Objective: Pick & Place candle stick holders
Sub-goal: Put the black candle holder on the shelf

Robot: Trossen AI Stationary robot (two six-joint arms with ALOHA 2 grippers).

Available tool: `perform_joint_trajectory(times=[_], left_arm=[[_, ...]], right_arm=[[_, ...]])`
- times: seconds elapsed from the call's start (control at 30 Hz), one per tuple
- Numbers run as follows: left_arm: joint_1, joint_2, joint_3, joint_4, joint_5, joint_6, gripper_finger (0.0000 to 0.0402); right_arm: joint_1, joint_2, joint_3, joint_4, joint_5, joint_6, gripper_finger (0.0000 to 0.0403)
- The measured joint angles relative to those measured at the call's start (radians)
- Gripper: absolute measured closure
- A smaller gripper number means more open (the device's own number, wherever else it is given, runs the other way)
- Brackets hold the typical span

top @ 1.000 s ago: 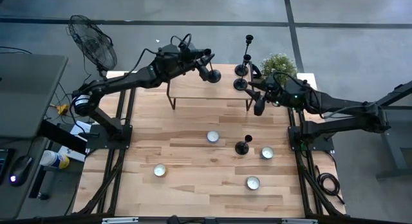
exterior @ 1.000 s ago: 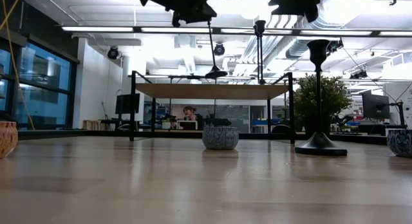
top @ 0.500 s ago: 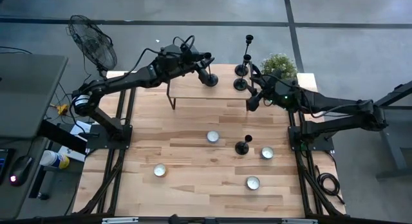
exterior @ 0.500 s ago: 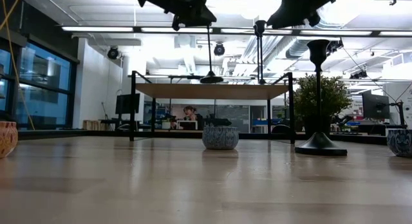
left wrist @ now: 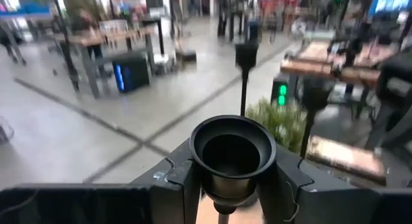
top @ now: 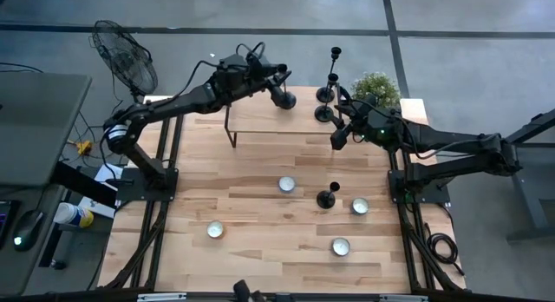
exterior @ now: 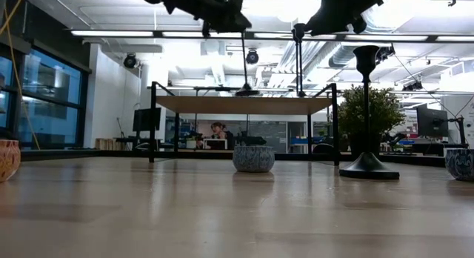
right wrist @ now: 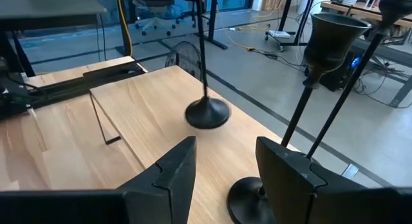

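Note:
My left gripper [top: 276, 79] is shut on a black candle stick holder [exterior: 244, 61] over the far part of a raised wooden shelf [top: 260, 121]. Its round base [top: 287, 100] is at or just above the shelf top; which, I cannot tell. Two more holders [top: 328, 76] stand on their bases at the shelf's far right corner. Another holder [top: 327, 198] stands on the table, nearer the front. My right gripper [top: 336, 139] hangs open by the shelf's right end. Nothing is between its fingers, and a holder's base [right wrist: 248, 199] lies just beyond them. My left gripper pinches the holder's stem right under its top cup [left wrist: 232, 153] between its two fingers [left wrist: 183, 182]. The fingers come in level from the table's left and lie across the stem. The holder hangs upright below them, with its base [exterior: 246, 92] at the shelf top.
Several white tealights [top: 286, 185] sit on the table in front of the shelf. A potted plant [top: 375, 89] stands at the far right corner. A fan [top: 126, 55] is off the far left corner. The near half of the table [top: 260, 250] holds tealights and a black candle stick holder.
My left gripper has gone down a little with the holder, and its base has sunk toward the shelf top. My right gripper has swung a short way toward the table's left, by the shelf's right end, and stays open.

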Motion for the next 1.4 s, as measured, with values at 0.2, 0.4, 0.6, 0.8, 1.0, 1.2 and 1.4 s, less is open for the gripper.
perform_joint_trajectory(times=[0.2, 0.4, 0.6, 0.8, 1.0, 1.2, 1.4], left_arm=[[-0.001, 0.092, 0.178, -0.083, 0.04, 0.026, 0.0287], [0.005, 0.199, 0.331, -0.182, 0.108, 0.067, 0.0287], [0.012, 0.261, 0.396, -0.203, 0.142, 0.095, 0.0287], [0.025, 0.305, 0.402, -0.182, 0.149, 0.083, 0.0287], [0.037, 0.315, 0.401, -0.168, 0.173, 0.083, 0.0287], [0.045, 0.315, 0.401, -0.131, 0.245, 0.11, 0.0287], [0.062, 0.337, 0.4, -0.141, 0.271, 0.143, 0.0287]], right_arm=[[0.0, 0.0, 0.0, -0.001, -0.001, 0.001, 0.0249], [0.0, 0.0, 0.0, -0.001, 0.0, 0.0, 0.0249], [0.0, 0.0, 0.0, -0.004, -0.001, -0.001, 0.0249], [0.0, -0.027, 0.0, -0.041, -0.024, 0.022, 0.0249], [0.0, -0.11, 0.0, -0.13, -0.116, 0.052, 0.0249], [0.0, -0.182, 0.0, -0.229, -0.249, 0.023, 0.0249], [0.0, -0.22, 0.0, -0.279, -0.292, 0.037, 0.0249]])
